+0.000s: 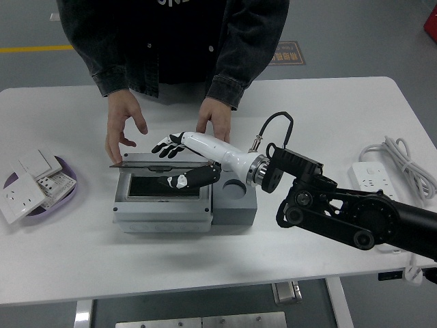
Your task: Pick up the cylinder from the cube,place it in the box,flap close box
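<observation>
Box lid (160,165) half-lowered — right hand (186,158) on its side against it, fingers slightly curled.

The right arm (341,212) consists of matte black segments joined by round pivot housings, each with a circular cap and small screws. A ribbed silver ring (258,171) joins the black segments to a glossy white forearm shell (215,149). A black cable (273,126) loops up from a metal plug near this ring. The right hand (179,158) has five fingers, white with black tips and black joint sections. The person (171,41) wears a dark denim-like jacket with buttoned cuffs; both of the person's hands (123,126) are bare-skinned.
</observation>
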